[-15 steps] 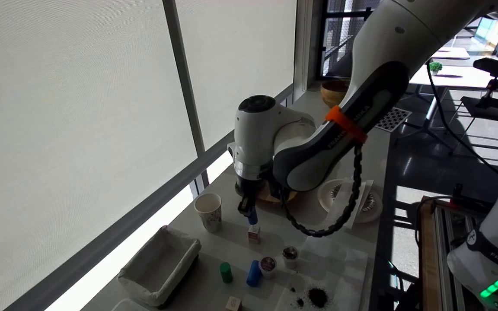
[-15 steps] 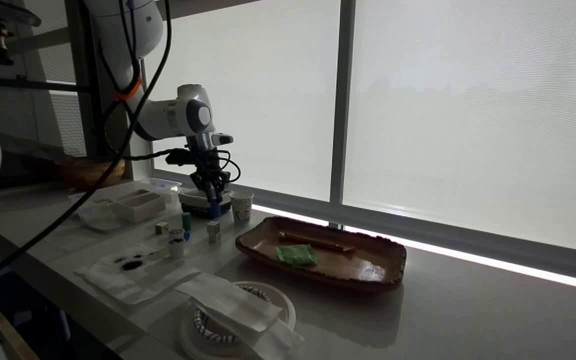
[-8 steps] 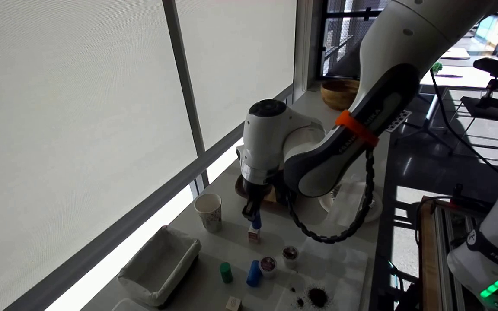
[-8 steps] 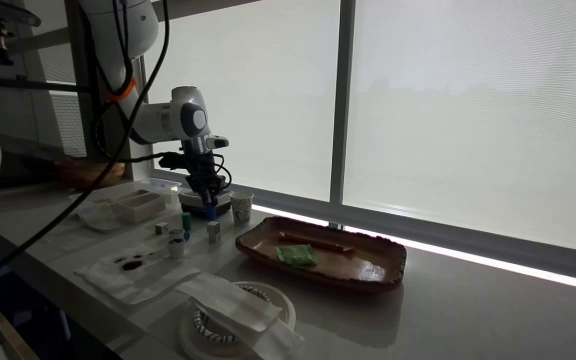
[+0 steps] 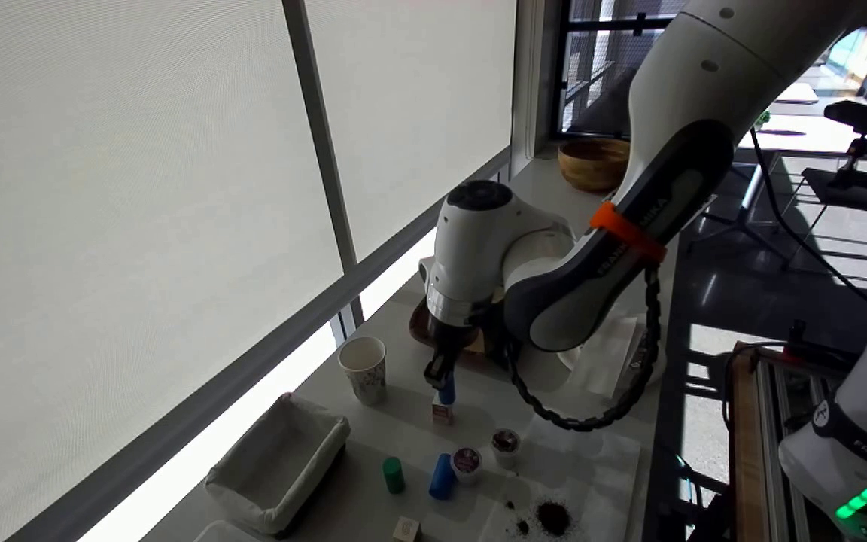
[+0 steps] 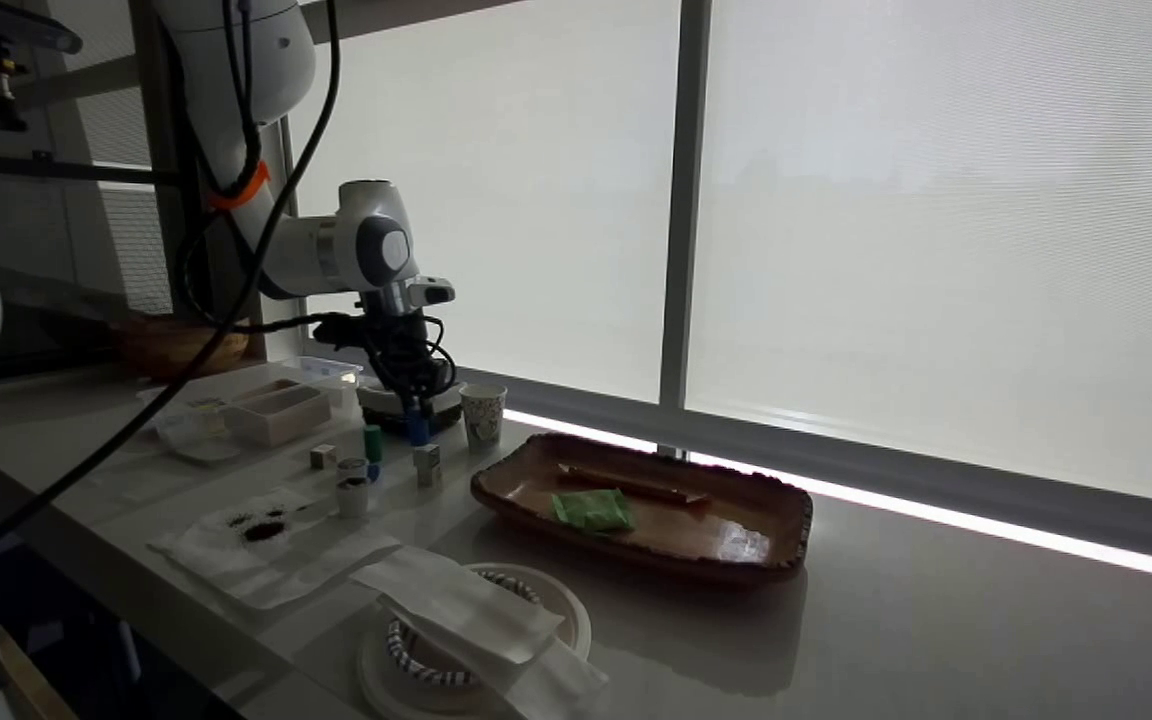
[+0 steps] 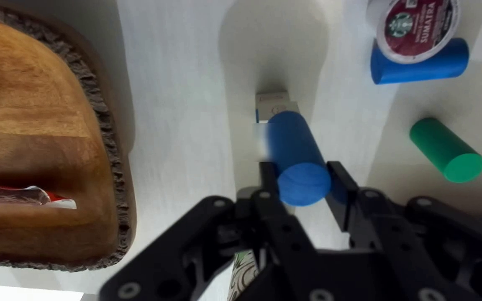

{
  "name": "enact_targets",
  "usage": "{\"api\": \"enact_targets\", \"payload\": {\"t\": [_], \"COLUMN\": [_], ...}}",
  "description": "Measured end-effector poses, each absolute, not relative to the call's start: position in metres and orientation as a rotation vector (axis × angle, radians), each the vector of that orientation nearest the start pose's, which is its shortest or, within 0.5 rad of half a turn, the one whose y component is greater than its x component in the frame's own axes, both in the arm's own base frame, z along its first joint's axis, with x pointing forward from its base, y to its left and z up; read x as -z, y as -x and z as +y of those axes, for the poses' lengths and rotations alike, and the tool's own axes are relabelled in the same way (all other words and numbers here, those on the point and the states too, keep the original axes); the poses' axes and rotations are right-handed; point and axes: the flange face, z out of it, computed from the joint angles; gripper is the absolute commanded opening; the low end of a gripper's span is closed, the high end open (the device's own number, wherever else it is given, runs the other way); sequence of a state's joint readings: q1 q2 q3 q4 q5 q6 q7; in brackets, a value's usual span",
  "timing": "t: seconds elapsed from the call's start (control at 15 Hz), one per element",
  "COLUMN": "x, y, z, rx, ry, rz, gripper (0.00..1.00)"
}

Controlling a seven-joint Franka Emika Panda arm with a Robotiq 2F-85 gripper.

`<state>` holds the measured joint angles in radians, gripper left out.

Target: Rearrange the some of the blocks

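Observation:
My gripper (image 7: 303, 177) is shut on a blue cylindrical block (image 7: 295, 144), held roughly upright. In an exterior view the gripper (image 5: 439, 374) and this blue block (image 5: 446, 391) are just above and behind small pale printed blocks (image 5: 442, 411), which look stacked in the wrist view (image 7: 272, 104). In the wrist view the held block covers part of them; I cannot tell whether they touch. A green cylinder (image 5: 393, 475) stands upright. Another blue cylinder (image 5: 442, 477) lies on its side by a coffee pod. A further pale block (image 5: 406, 529) sits near the lower edge.
A patterned paper cup (image 5: 367, 373) and a lined basket (image 5: 283, 459) stand near the window. Coffee pods (image 5: 467, 463) are by the lying cylinder. A wooden tray (image 6: 636, 560), plates with napkins (image 6: 466, 620) and a paper towel with dark grounds (image 6: 236, 560) are also on the table.
The gripper has moved with the blue block, rightward and down in one picture, leftward and slightly down in the other, closer to the stacked pale blocks. The other blocks have not moved.

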<state>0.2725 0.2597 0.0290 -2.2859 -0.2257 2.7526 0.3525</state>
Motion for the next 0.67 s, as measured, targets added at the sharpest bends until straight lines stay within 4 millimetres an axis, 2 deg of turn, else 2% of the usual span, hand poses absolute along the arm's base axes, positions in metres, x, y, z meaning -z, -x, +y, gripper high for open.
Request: {"api": "enact_targets", "payload": {"t": [0.67], "x": [-0.2591], "y": [-0.5264], "z": [0.1699], "rx": [0.378], "ry": [3.134], "rz": [-0.222], "gripper": [0.08]}}
